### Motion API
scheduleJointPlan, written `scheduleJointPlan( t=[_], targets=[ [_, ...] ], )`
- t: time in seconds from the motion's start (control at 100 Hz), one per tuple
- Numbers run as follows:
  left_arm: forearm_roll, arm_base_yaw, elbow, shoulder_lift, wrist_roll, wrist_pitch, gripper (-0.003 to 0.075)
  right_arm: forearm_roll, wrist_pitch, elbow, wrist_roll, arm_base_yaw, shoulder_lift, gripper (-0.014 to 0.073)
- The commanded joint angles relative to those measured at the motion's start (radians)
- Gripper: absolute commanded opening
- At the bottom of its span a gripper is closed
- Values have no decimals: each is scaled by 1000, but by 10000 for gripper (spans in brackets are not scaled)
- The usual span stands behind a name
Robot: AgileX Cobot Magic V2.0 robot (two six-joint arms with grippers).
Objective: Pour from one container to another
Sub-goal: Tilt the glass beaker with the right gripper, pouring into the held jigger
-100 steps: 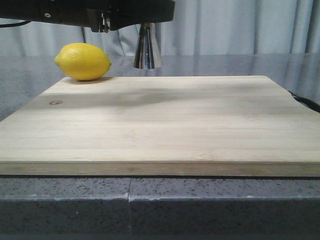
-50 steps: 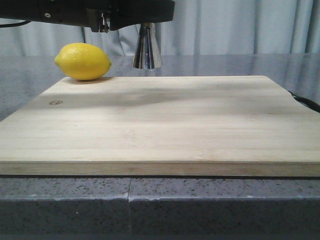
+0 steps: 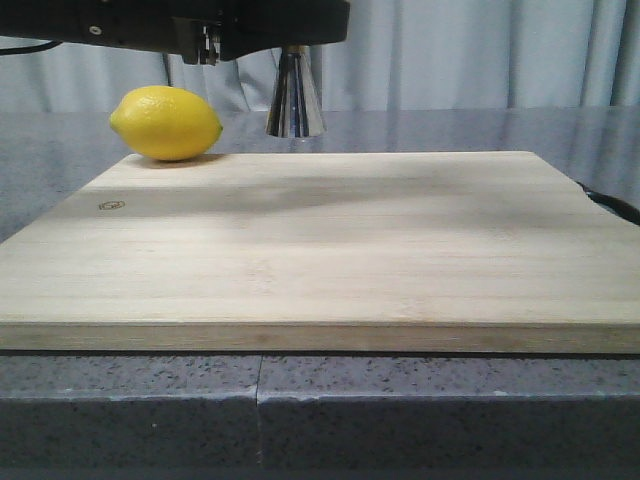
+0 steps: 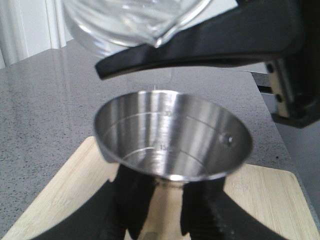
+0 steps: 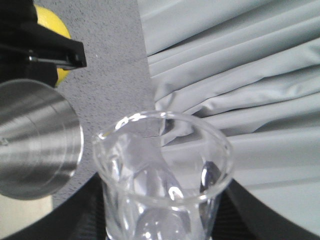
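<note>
My left gripper (image 4: 160, 202) is shut on the narrow waist of the steel jigger (image 4: 172, 140), which it holds upright above the board. The jigger's open cup shows bare steel with engraved measure lines. The glass beaker (image 4: 132, 20) is tilted just above it, spout pointing down over the cup's far rim. My right gripper (image 5: 162, 217) is shut on the beaker (image 5: 162, 175), with the jigger (image 5: 35, 142) close beside it. In the front view only the jigger's lower cone (image 3: 294, 98) hangs below the black arm bodies; the beaker is hidden there.
A yellow lemon (image 3: 165, 122) lies at the back left corner of the wooden cutting board (image 3: 320, 250). The board rests on a grey speckled counter (image 3: 320, 400). Grey curtains hang behind. A black cable (image 3: 612, 205) runs off the board's right edge.
</note>
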Motion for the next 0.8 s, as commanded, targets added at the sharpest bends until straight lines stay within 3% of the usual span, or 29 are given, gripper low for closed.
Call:
scheduleJointPlan(
  t=[0.0, 0.79],
  targets=[
    [-88, -8, -30, -52, -9, 98, 220, -91, -75, -39, -6, -1, -29, 288],
    [-88, -8, -30, -52, -9, 98, 220, -222, -119, -39, -6, -1, -29, 288]
  ],
)
